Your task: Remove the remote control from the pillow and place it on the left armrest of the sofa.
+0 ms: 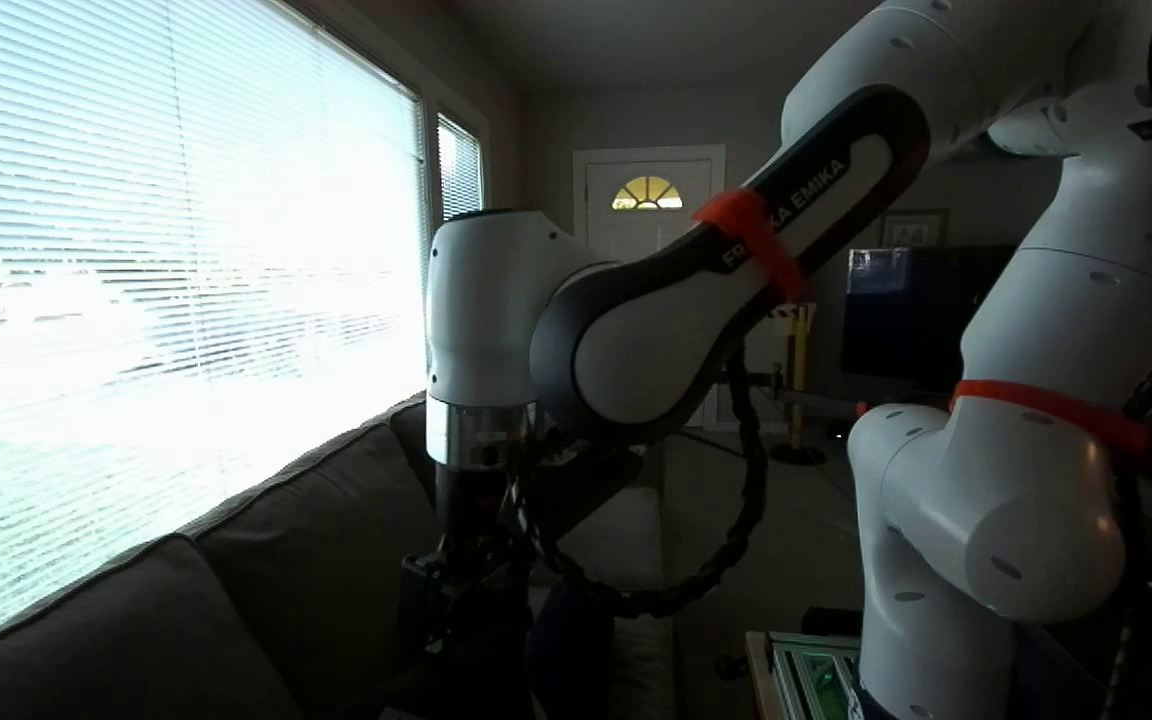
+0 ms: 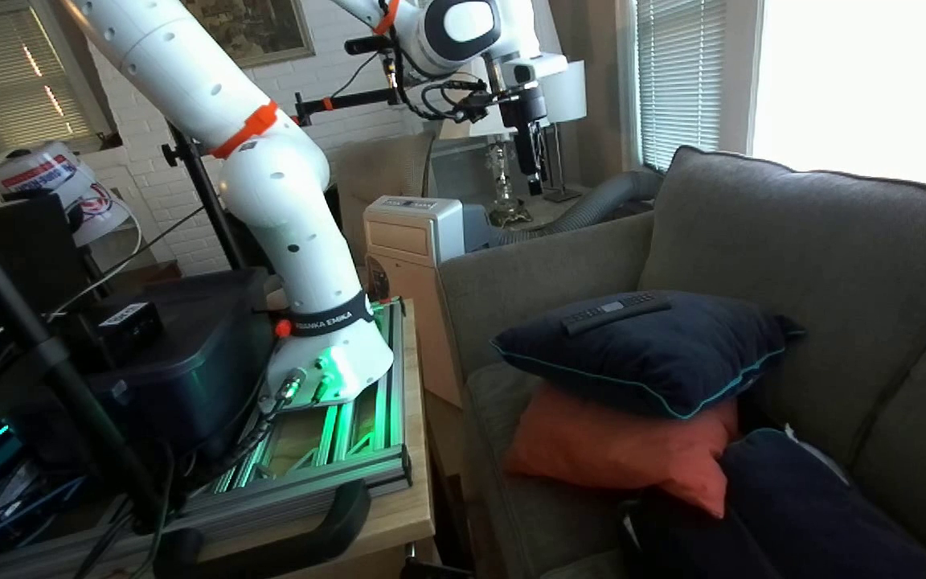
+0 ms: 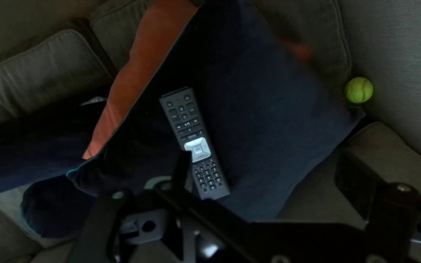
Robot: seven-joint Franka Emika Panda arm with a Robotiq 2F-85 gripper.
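The remote control [image 3: 197,146] lies face up on the dark blue pillow [image 3: 261,109], the cloth apparently its only support. In an exterior view that pillow rests on an orange pillow [image 2: 608,442], so the stack props the remote control up from the seat, where it is probably easier to reach from overhead. The gripper [image 3: 269,173] hangs above with its jaws spread wide and nothing between them, presumably set that way to straddle the remote control's narrow width. In the wrist view the left jaw hides part of its left edge, so a shift to that side seems called for before any descent; pressing hard would likely sink the pillow. The armrest [image 2: 543,269] at the far end of the sofa [image 2: 817,233], probably the goal, stands just beyond the stack.
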